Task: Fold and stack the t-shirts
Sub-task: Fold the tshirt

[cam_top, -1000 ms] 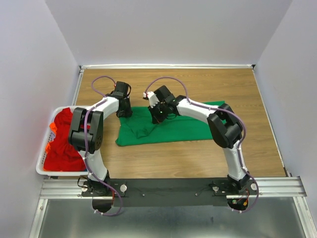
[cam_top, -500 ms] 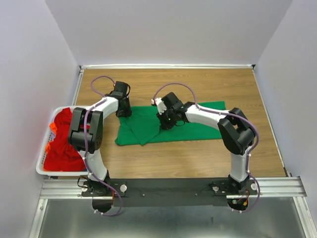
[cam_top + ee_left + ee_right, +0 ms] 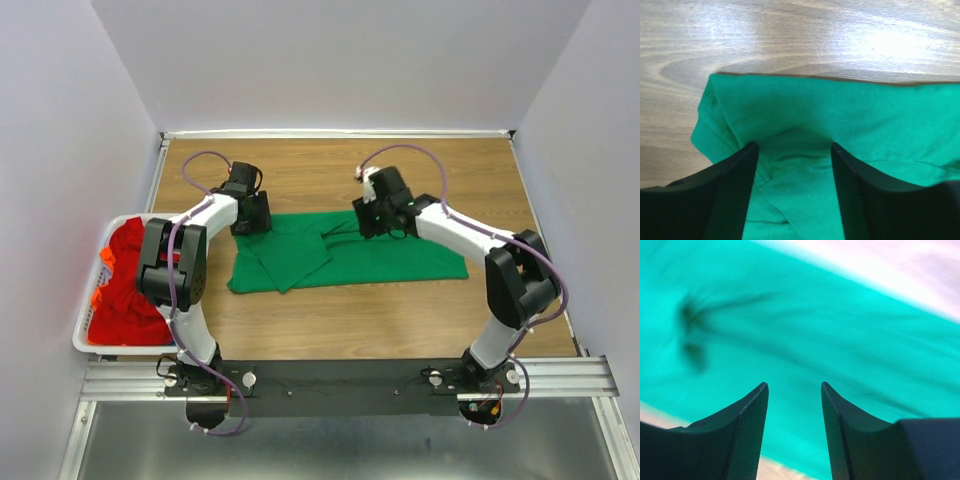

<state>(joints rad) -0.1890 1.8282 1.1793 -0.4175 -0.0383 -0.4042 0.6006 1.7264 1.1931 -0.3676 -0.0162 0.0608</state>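
T-shirts first. Green t-shirt (image 3: 390, 262): folded in half lengthwise at the centre of the table (image 3: 450, 170), stretched from 9 to 3 o'clock, its 9 o'clock end turned over into a slanted flap. Red t-shirts (image 3: 125, 285): heaped in the white basket (image 3: 82, 340) at 9 o'clock by the table's edge, some orange showing on the heap's 9 o'clock side, none laid out.

Left gripper (image 3: 250, 218): set at the green shirt's 10 o'clock corner, jaws standing wide, hemmed cloth bunched below and between the fingers (image 3: 735, 190) but not pinched. Right gripper (image 3: 378, 222): over the shirt's 12 o'clock edge, jaws parted, clamped on nothing, only blurred green beneath.

Judged as early in the task: one shirt folded in half lengthwise with a flap turned in, no finished bundle, no stack anywhere. Left to do, by the look of it: bring in the 3 o'clock end, fold down to a compact packet, set aside. Then pull each red shirt from the basket, flatten, fold, place on top. Number of red shirts impossible to tell from the heap.
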